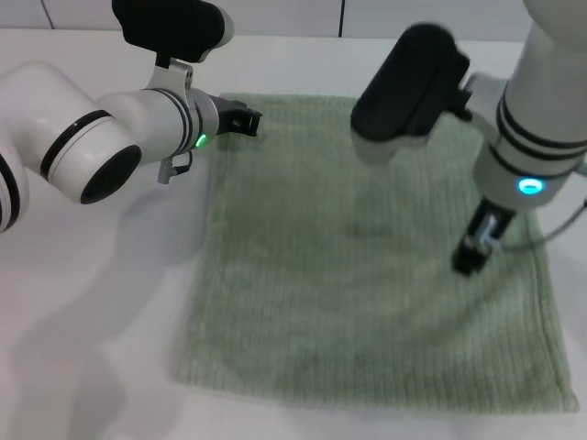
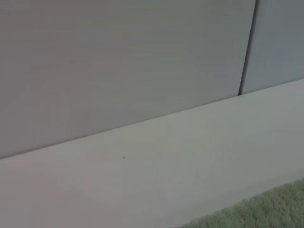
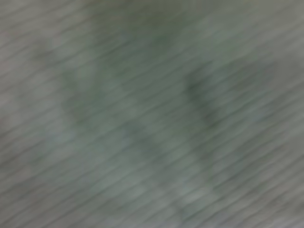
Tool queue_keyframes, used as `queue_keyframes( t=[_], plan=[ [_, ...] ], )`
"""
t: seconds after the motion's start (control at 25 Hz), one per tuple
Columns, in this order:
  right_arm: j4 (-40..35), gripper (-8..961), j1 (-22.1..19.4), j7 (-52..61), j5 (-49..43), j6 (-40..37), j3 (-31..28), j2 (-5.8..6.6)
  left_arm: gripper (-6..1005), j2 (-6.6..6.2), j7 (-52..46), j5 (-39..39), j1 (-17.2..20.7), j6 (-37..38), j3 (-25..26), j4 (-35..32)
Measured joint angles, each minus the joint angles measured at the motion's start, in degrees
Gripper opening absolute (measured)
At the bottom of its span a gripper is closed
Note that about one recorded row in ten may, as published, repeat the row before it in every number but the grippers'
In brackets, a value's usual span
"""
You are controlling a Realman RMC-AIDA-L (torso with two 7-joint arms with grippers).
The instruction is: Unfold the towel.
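Note:
The pale green towel [image 1: 367,266] lies spread flat on the white table [image 1: 101,348], roughly square, its ribbed pile facing up. My left gripper [image 1: 242,120] hovers at the towel's far left corner, reaching in from the left. My right gripper [image 1: 474,249] points down over the towel's right side, close to the cloth. In the left wrist view only an edge of the towel [image 2: 266,211] shows, on the table [image 2: 166,161]. The towel's ribbed surface [image 3: 152,114] fills the whole right wrist view.
A pale panelled wall [image 2: 118,61] with a dark vertical seam [image 2: 247,47] rises behind the table's far edge. Bare white tabletop lies left of the towel and along the near edge. The right arm's dark upper link [image 1: 408,82] hangs over the towel's far side.

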State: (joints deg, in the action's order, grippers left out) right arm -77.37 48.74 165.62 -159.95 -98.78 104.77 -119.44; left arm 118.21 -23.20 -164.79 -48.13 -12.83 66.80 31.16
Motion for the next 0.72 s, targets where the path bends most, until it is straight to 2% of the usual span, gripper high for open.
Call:
queue_keyframes(
  t=[0.04,0.08,0.16,0.2,0.24,0.32,0.36,0.4,0.44,0.48,0.56,0.6,0.64,0.68,0.72],
  plan=[
    [0.0,407,0.0,0.0,0.0,0.0,0.0,0.0,-1,0.0,0.0,0.0,0.0,0.0,0.0,0.0],
    [-1.9,407,-1.5,1.6,-4.4,3.7,0.9,-0.04,-1,0.0,0.0,0.0,0.1,0.0,0.0,0.0],
    [-2.8,407,-2.2,2.3,-5.8,5.5,1.5,-0.01,-1,0.0,0.0,0.0,0.1,0.0,0.0,0.0],
    [-4.2,408,-3.7,3.1,-7.2,9.1,2.1,0.12,-1,0.0,0.0,0.0,0.2,0.0,0.0,0.0],
    [-4.2,408,-3.7,3.1,-7.2,9.1,2.1,0.12,-1,0.0,0.0,0.0,0.2,0.0,0.0,0.0],
    [-5.4,408,-5.9,3.2,-7.3,14.8,1.8,0.29,-2,0.0,0.0,0.0,0.3,0.0,0.0,0.0],
    [-5.4,407,-5.9,3.2,-7.3,14.8,1.8,0.29,-2,0.0,0.0,0.0,0.4,0.0,0.0,0.0],
    [-6.1,407,-7.8,3.1,-7.3,19.4,1.7,0.34,-2,0.0,0.0,0.0,0.5,0.0,0.0,0.0],
    [-6.1,407,-7.8,3.1,-7.3,19.4,1.7,0.34,-2,0.0,0.0,0.0,0.5,0.0,0.0,0.0],
    [-7.2,407,-10.0,2.9,-7.3,24.2,1.6,0.43,-2,0.0,0.0,0.0,0.5,0.0,0.0,0.0],
    [-7.9,406,-11.3,2.7,-7.4,27.0,1.4,0.5,-1,0.0,0.0,0.0,0.5,0.0,0.0,0.0],
    [-9.8,406,-14.5,1.8,-7.4,32.4,0.4,0.54,-1,0.0,0.1,0.0,0.6,0.0,0.0,0.0],
    [-9.8,406,-14.5,1.8,-7.4,32.4,0.4,0.54,-1,0.0,0.1,0.0,0.6,0.0,0.0,0.0],
    [-11.7,406,-17.9,0.6,-7.4,37.5,-0.6,0.49,-1,0.0,0.3,0.0,0.6,0.0,0.0,-0.1],
    [-11.7,406,-17.9,0.6,-7.4,37.5,-0.6,0.49,-1,0.0,0.4,0.0,0.7,0.0,0.0,-0.1]
  ],
)
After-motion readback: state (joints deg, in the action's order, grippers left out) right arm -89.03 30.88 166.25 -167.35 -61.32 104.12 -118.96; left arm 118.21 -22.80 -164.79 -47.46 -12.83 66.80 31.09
